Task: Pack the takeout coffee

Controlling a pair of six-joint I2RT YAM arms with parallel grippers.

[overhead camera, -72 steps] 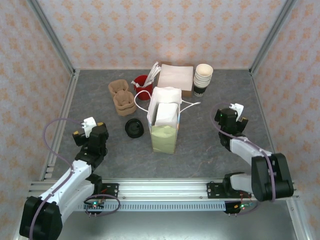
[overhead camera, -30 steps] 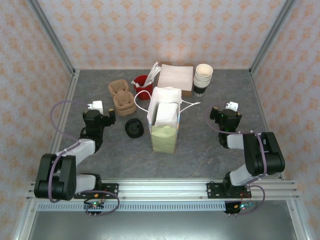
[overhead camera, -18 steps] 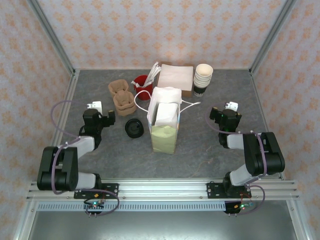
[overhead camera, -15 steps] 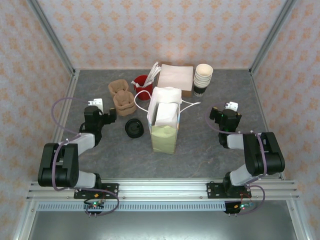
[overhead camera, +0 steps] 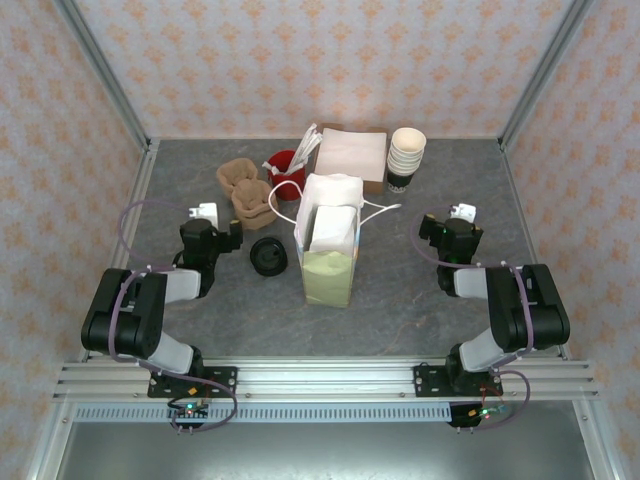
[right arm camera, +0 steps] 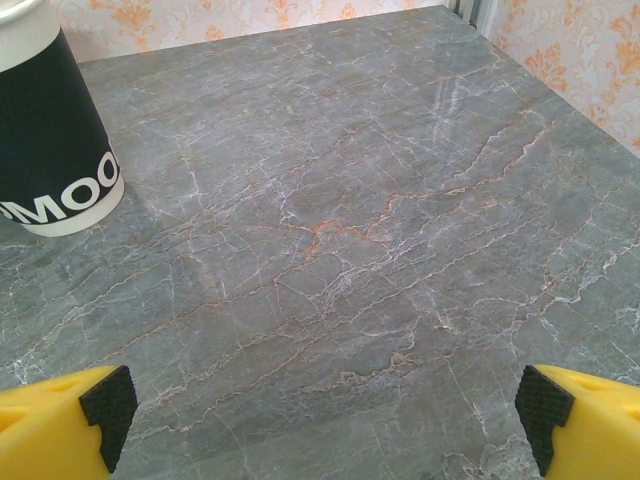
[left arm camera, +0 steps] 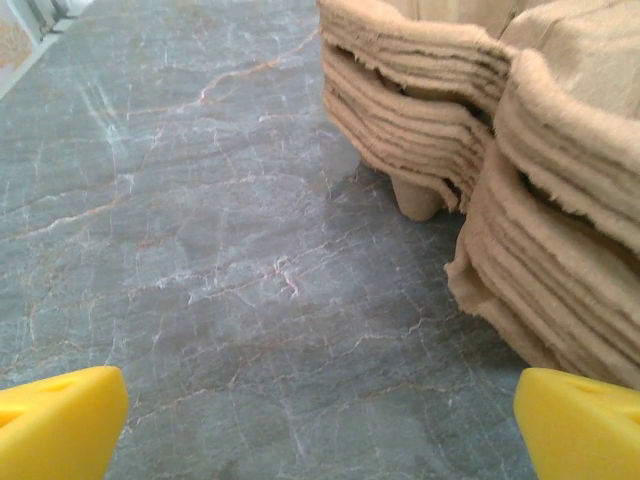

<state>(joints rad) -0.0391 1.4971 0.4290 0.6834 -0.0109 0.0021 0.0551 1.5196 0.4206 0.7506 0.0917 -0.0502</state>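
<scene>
Left claw (overhead camera: pixel 224 236) is standing wide open, gripping nothing, its yellow fingertips (left arm camera: pixel 60 420) hanging low over the grey table (left arm camera: pixel 200 250) and facing the stack of pulp carriers (left arm camera: pixel 520 150). Right claw (overhead camera: pixel 438 230) is gaping empty too, pointing toward the stack of cups (right arm camera: pixel 50 130). I am seeing a black cup lid sitting between the left claw and the paper bag (overhead camera: pixel 328 245), just beside the bag.

1. Left arm (overhead camera: pixel 150 300): folded low, forearm angled forward and inward.
2. Left gripper (overhead camera: pixel 226 233): jaws spread wide, nothing between them; yellow fingertips (left arm camera: pixel 60 420) sit at the wrist view's bottom corners.
3. Right arm (overhead camera: pixel 505 300): folded low, elbow near its base.
4. Right gripper (overhead camera: pixel 440 228): jaws wide apart, empty.
</scene>
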